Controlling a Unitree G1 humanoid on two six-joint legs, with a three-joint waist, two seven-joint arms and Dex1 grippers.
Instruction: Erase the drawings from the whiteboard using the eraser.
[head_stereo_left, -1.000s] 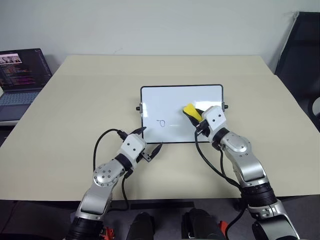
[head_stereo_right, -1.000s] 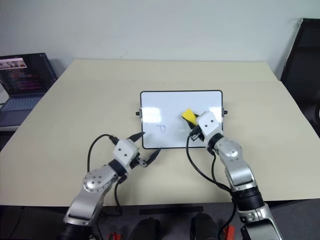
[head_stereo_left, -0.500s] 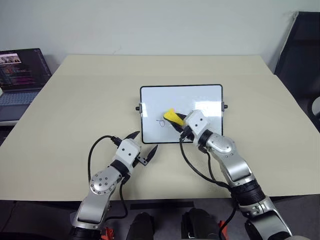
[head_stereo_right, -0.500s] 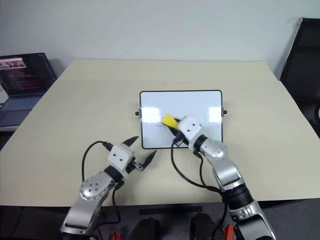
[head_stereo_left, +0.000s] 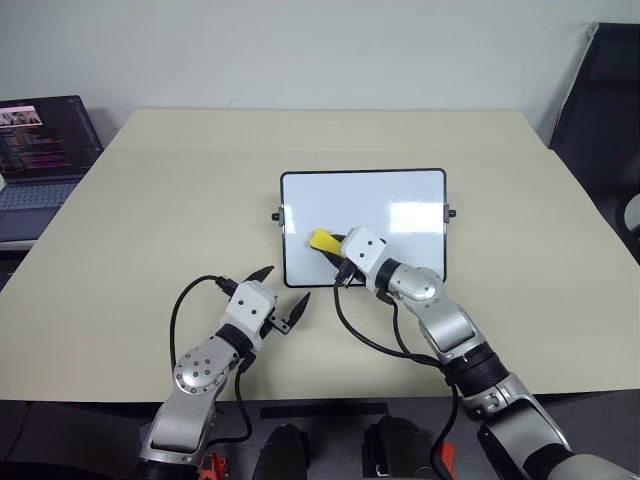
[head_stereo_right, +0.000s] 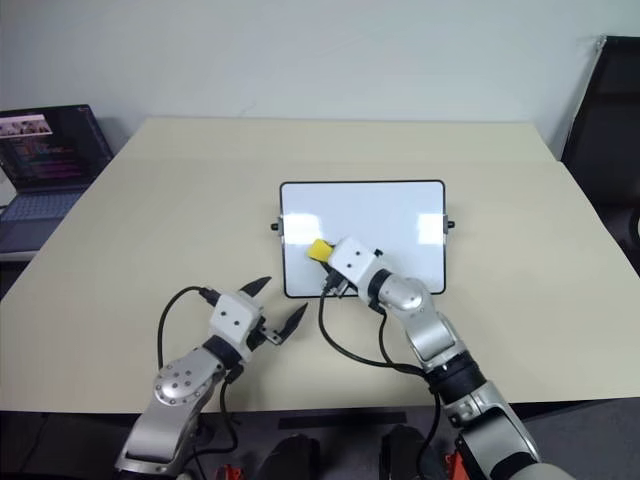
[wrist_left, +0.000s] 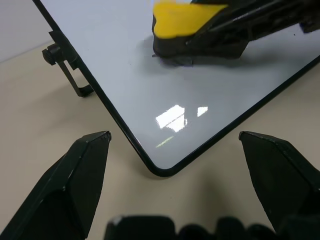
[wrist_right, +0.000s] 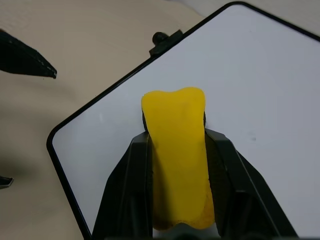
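Note:
The whiteboard (head_stereo_left: 400, 200) lies flat in the middle of the beige table (head_stereo_left: 150, 200). My right gripper (head_stereo_left: 336, 250) is shut on the yellow eraser (head_stereo_left: 322, 240) and presses it onto the board's near-left part. In the right wrist view the eraser (wrist_right: 175, 150) sits clamped between both black fingers (wrist_right: 127, 175). The drawings are hidden: the bare board looks plain white. Only a faint dark smudge (wrist_left: 172, 60) shows under the eraser (wrist_left: 180, 20) in the left wrist view. My left gripper (head_stereo_left: 285, 284) hovers open, with nothing in it, just off the board's near-left corner (wrist_left: 160, 170).
An open laptop (head_stereo_left: 40, 150) stands on a separate surface at the far left. A dark chair (head_stereo_left: 600, 100) is at the right. Black cables (head_stereo_left: 360, 335) loop on the table by both wrists. Small black knobs (head_stereo_left: 276, 216) stick out from the board's short sides.
My right gripper has slid the eraser leftward across the board, over the spot where a small loop mark was; that mark no longer shows. The left gripper has drawn back a little from the board.

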